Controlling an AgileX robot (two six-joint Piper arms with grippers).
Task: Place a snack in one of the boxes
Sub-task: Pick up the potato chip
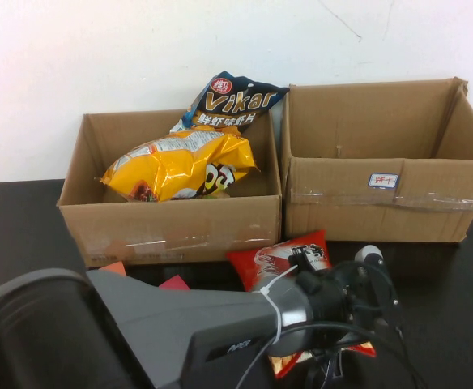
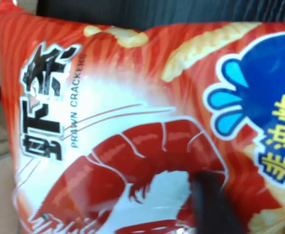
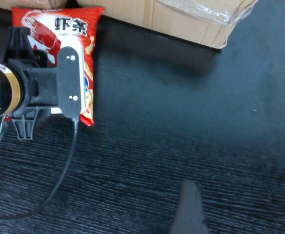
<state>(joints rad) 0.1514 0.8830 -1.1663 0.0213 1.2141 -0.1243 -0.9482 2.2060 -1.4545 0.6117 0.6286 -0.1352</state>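
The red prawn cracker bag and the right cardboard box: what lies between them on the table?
Only bare black table lies between the prawn cracker bag and the right box, in the right wrist view.

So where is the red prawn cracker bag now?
The red prawn cracker bag lies on the table before the boxes, under the left gripper.

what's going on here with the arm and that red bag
The left hand is down over the red prawn cracker bag, which lies flat on the black table in front of two cardboard boxes. The left box already holds a yellow snack bag and a dark Vikar bag. The right box looks empty. The right hand isn't clearly visible.
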